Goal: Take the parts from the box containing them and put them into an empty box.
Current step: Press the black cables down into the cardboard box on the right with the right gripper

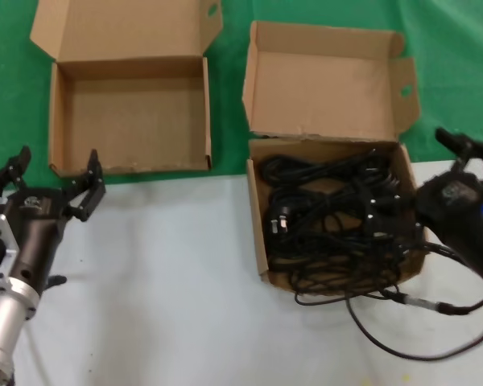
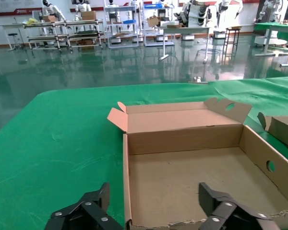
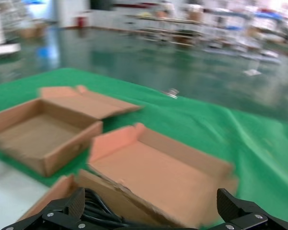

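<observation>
Black power cords (image 1: 330, 213) lie tangled in the squarish cardboard box (image 1: 322, 88), whose tall lid stands open at centre right. The wider, shallower box (image 1: 133, 121) sits at the back left, open and empty. My left gripper (image 1: 56, 165) is open and empty, just in front of the empty box's near left corner; the left wrist view shows that box (image 2: 182, 139) beyond the gripper (image 2: 154, 196). My right gripper (image 1: 467, 149) is open and empty at the full box's right side. In the right wrist view the gripper (image 3: 151, 203) hangs over the cords (image 3: 98, 211) and the lid (image 3: 153, 177).
My own black cable with a silver connector (image 1: 419, 304) loops on the white table (image 1: 169, 281) in front of the full box. A green cloth (image 1: 459, 64) covers the back. The full box's corner (image 2: 283, 129) shows in the left wrist view, the empty box (image 3: 43, 134) in the right.
</observation>
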